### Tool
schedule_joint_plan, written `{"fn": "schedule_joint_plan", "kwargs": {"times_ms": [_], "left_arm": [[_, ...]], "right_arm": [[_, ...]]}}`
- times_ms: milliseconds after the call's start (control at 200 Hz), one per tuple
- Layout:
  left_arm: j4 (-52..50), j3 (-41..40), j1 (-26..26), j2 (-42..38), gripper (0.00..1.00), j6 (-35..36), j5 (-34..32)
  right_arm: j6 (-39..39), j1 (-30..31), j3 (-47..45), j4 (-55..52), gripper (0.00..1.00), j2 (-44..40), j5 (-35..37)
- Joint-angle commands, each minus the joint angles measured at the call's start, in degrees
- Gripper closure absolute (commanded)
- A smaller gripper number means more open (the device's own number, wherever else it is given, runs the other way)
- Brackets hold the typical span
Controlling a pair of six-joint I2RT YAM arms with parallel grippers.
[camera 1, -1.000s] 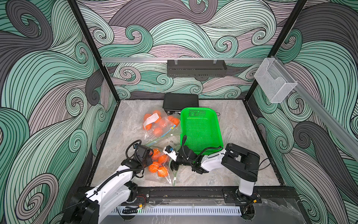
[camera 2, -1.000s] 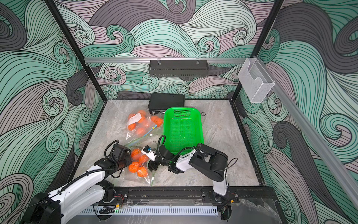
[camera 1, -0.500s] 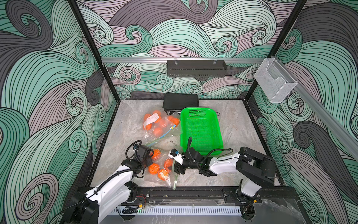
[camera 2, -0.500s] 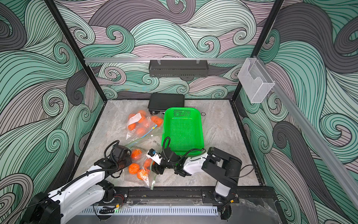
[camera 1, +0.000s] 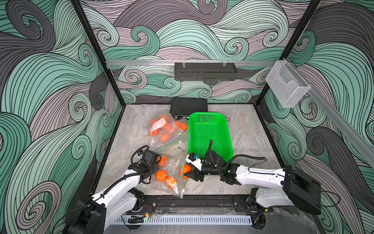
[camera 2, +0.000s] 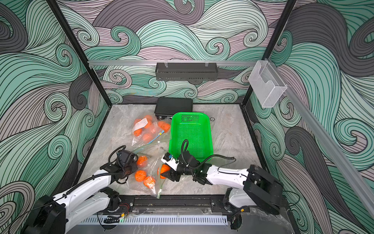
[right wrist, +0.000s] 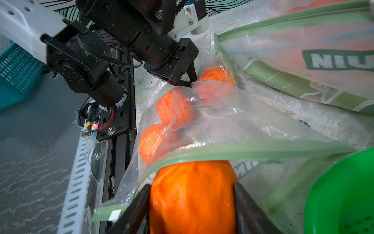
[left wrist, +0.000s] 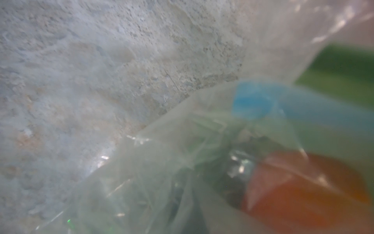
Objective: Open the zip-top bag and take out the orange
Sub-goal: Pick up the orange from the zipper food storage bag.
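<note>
The clear zip-top bag [camera 1: 172, 172] [camera 2: 150, 174] lies at the table's front with its green zip edge [right wrist: 253, 151] open. My right gripper [camera 1: 187, 173] [camera 2: 165, 173] [right wrist: 191, 185] is shut on an orange [camera 1: 185, 169] [camera 2: 163, 168] [right wrist: 192, 198] at the bag's mouth, and the zip edge lies across the orange's far side. Three more oranges [camera 1: 161, 175] [right wrist: 175, 105] sit inside the bag. My left gripper [camera 1: 150, 172] [right wrist: 188, 80] is shut on the bag's plastic at the far end. Blurred plastic fills the left wrist view.
A second bag of oranges [camera 1: 166, 129] lies further back, touching the green basket [camera 1: 206, 113], whose near end is just behind my right wrist. A black box [camera 1: 189, 106] sits at the back wall. The front rail [camera 1: 192, 200] borders the bag.
My right gripper has drawn back toward the front right and closed down on the orange, bringing it to the bag's mouth. The left gripper kept its hold in place.
</note>
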Motion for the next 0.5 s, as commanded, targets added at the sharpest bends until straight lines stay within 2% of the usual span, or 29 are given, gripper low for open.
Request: {"fn": "schedule_joint_plan", "kwargs": {"times_ms": [0,295,395,495], "left_arm": [[-1.44,-0.08,0.69,-1.04,1.0,-0.58,-1.64],[-1.17,-0.58,0.67,-1.98,1.0,-0.52,-1.58],[-1.18,-0.7,0.81,-2.44,1.0,-0.48,-1.88],[-1.2,-0.83,0.78,-2.72,1.0,-0.49,-1.81]], "right_arm": [[0.77,-0.78,2.58,-8.8,0.49,-4.36,0.39],[0.16,-2.32,5.71,-25.82,0.46,-20.98,9.21],[-0.4,-5.45,9.02,-27.8,0.46,-21.65,10.85],[-1.66,-10.1,13.88,-28.38,0.46,-18.34,9.31]]}}
